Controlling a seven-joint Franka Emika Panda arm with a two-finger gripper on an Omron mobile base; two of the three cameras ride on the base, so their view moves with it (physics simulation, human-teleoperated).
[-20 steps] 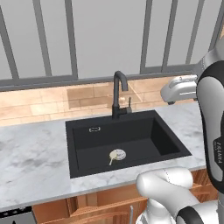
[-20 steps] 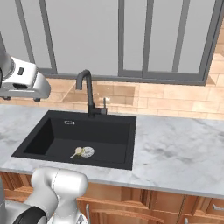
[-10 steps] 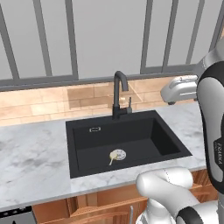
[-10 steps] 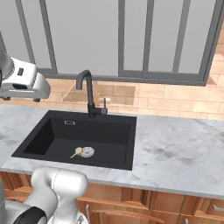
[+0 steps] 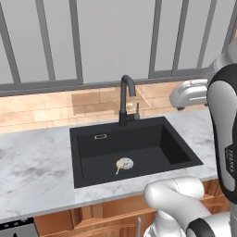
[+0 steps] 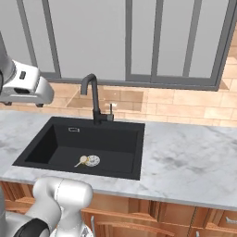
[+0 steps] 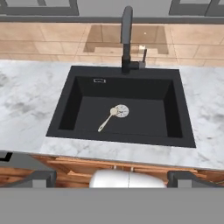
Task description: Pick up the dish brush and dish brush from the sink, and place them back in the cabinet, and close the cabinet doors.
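Overlapping dish brushes (image 7: 114, 114), seemingly, in sink (image 7: 65, 105).

From above, the black sink (image 7: 70, 109) sits sunk into a grey-veined marble counter (image 7: 26, 100). Its tall black faucet (image 7: 127, 37) rises at the back rim, with a small lever just beside it on the right. On the basin floor, near the middle, lies a dish brush (image 7: 114, 114): its small round cream bristle head points toward the faucet side and its tan handle runs down and to the left. Behind the counter runs a band of tan tiles (image 7: 39, 43). Below the counter's front edge show wooden drawer fronts (image 7: 70, 168). The gripper (image 7: 112, 177) has its two dark fingertips (image 7: 41, 177) spread wide apart at the bottom corners, holding nothing.
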